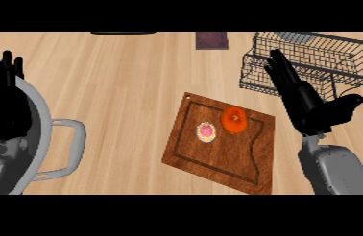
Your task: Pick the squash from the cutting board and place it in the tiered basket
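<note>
A dark wooden cutting board (220,156) lies tilted on the light wood counter (120,81), near the middle of the view. On its far half sits the orange squash (234,120), and just left of it, close by but seemingly not touching, rests a small round pink-and-cream item (206,132) that may be a frosted pastry; the view is too coarse to be sure.

The right hand (301,103) hovers to the right of the board, fingers straight and spread, pointing far and slightly left, thumb sticking out to the right. It holds nothing. Its fingertips overlap the near edge of the wire tiered basket (319,55), which stands at the far right of the counter, well apart from the squash.

The left hand (10,72) shows at the left edge, open with fingers up, resting. Below it a grey forearm and a curved grey handle-like part (67,146) fill the near-left corner.

At the far edge, a small dark purple object (212,40) lies on the counter.
</note>
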`<state>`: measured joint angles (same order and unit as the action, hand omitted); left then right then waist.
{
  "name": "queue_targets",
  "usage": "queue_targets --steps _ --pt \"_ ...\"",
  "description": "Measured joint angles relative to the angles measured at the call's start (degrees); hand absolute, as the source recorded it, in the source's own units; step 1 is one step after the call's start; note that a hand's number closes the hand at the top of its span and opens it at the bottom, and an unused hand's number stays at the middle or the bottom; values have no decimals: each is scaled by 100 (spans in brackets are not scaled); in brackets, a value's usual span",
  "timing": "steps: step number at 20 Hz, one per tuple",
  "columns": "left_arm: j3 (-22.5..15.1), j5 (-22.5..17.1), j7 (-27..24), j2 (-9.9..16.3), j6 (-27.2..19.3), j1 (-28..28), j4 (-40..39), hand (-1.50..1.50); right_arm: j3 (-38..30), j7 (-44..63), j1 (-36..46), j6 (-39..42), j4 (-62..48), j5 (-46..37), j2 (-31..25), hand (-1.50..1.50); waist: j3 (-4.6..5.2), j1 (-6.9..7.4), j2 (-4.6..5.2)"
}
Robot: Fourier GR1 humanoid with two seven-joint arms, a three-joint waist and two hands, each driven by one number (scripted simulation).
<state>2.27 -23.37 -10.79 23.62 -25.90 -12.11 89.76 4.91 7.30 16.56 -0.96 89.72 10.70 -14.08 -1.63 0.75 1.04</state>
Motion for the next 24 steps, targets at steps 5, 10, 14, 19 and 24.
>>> queue_targets --steps 5,10,14,19,24 --pt "-463 698 785 456 555 203 -176 0 -154 -264 192 515 -519 492 138 150 107 0 -47" --pt "-819 1180 1252 673 1093 391 -412 0 -510 -206 58 -184 -1047 -62 -157 -150 135 -168 -21" --pt "-971 1584 1502 566 1294 384 -541 0 -523 -136 -296 -689 -1172 -570 -213 -150 153 -136 -68" --pt "-913 1900 1637 403 1527 396 -610 0 -501 452 -350 -165 -701 -704 -909 -150 163 -114 -101" --pt "-860 2114 1768 254 1655 345 -621 0 -47 1287 -8 982 -436 -859 -1835 -150 170 -70 -108"
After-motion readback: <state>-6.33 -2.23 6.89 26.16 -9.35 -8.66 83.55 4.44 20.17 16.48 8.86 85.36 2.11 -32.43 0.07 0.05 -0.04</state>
